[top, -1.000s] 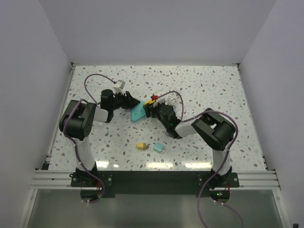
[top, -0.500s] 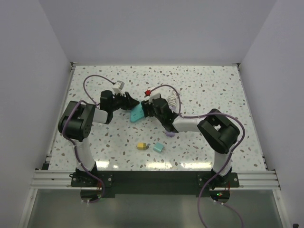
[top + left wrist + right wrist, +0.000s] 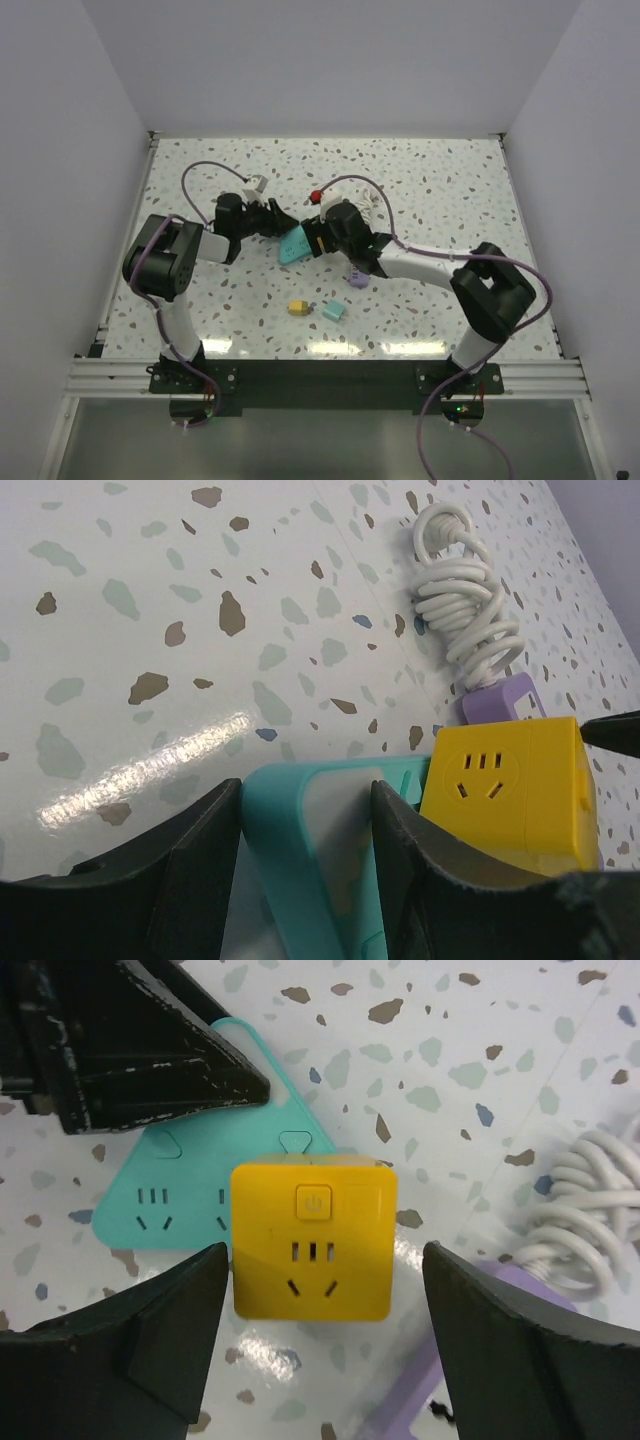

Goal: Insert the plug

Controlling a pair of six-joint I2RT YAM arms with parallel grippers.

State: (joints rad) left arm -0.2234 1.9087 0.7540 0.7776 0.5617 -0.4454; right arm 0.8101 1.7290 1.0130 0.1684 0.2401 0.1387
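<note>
Firstly, the left gripper (image 3: 305, 792) clamps the teal strip (image 3: 160, 1205). The yellow cube (image 3: 312, 1250) sits against the strip's edge, a power symbol on its button (image 3: 314, 1202), between the parted jaws of the right gripper (image 3: 325, 1252). A purple plug (image 3: 500, 695) lies beside it.

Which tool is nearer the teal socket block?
Left. The left tool is clamped on the teal socket block; the right tool stands open around the yellow adapter at the block's end.
</note>
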